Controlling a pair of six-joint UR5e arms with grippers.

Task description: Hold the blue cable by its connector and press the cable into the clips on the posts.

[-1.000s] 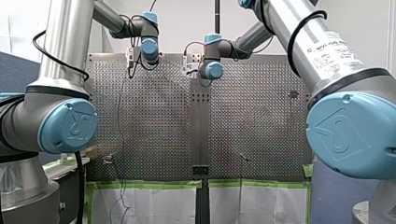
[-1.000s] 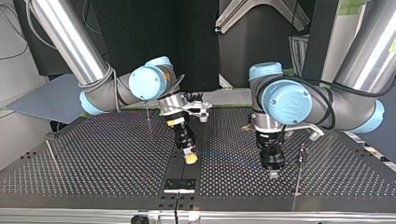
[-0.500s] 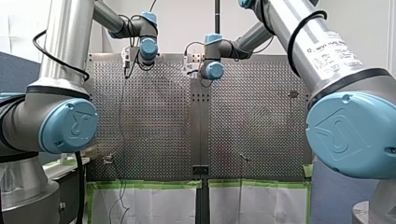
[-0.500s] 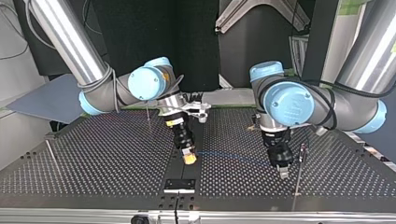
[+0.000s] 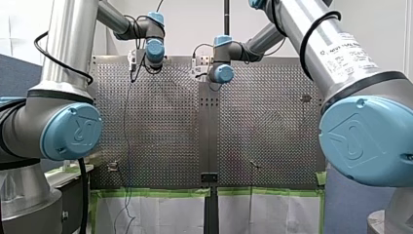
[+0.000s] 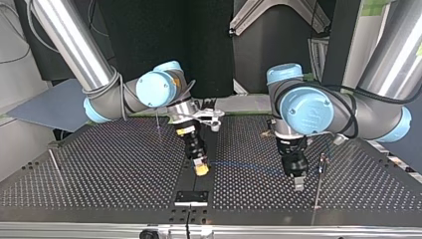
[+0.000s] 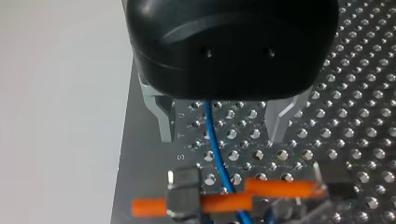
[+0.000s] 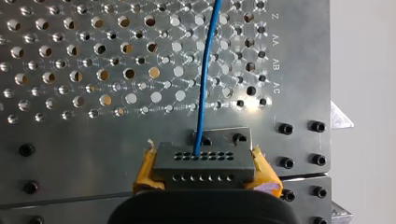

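The thin blue cable [image 6: 244,167] runs over the perforated table between my two grippers. My right gripper [image 6: 201,169], with yellow pads [image 8: 142,173], is shut on the grey connector [image 8: 203,161] at the cable's end. From the connector the blue cable [image 8: 205,70] leads straight ahead. My left gripper [image 6: 297,182] hangs near a thin post [image 6: 318,181]. Its metal fingers [image 7: 166,122] stand open, well apart, and the cable [image 7: 212,140] passes loose between them. Just ahead of my left gripper [image 7: 223,137] is a clip with an orange bar [image 7: 233,198], and the cable runs under that bar.
Other thin posts stand on the plate: one behind my right gripper [image 6: 157,119], one near the top view's left edge [image 6: 55,167]. A black bracket [image 6: 191,197] sits on the centre seam by the top view's near edge. Both elbows [image 5: 73,130] fill the front view's sides.
My left gripper has opened and let go of the cable. It has also shifted a little toward the post at the top view's right. My right gripper has stayed put.
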